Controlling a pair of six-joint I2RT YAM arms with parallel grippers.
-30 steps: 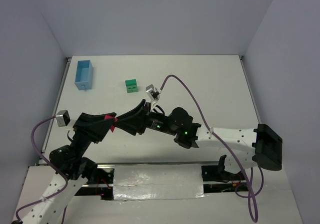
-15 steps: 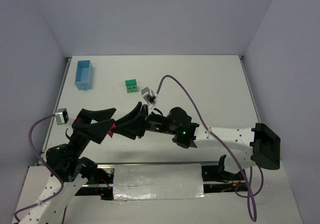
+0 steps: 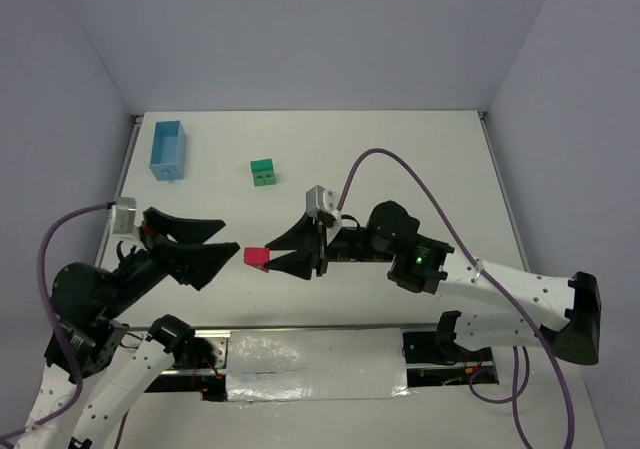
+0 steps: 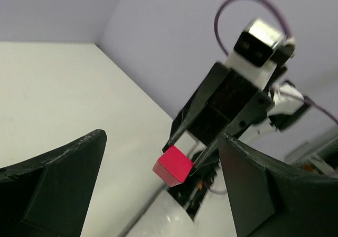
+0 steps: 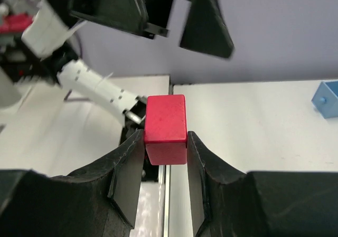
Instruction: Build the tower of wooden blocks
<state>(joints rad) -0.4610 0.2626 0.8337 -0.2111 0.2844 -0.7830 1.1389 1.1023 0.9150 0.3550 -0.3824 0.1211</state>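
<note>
A red wooden block [image 3: 256, 258] hangs in the air over the table's near left part, pinched between the fingertips of my right gripper [image 3: 272, 259]. The right wrist view shows that red block [image 5: 165, 122] squeezed from both sides by the right gripper [image 5: 165, 136]. My left gripper [image 3: 232, 239] stands wide open just left of the block, not touching it. Seen from the left wrist, the red block [image 4: 173, 166] floats beyond the spread left gripper [image 4: 161, 142]. A green block stack [image 3: 263, 172] with dark marks rests on the table further back.
A light blue rectangular box [image 3: 167, 150] lies at the back left near the table's left edge; one corner of this blue box [image 5: 327, 100] shows in the right wrist view. Grey walls close in the table. A foil-covered strip [image 3: 315, 369] runs along the near edge between the arm bases.
My left gripper has opened wide, letting go of the red block. The right gripper keeps the block and has shifted right, away from the left arm.
</note>
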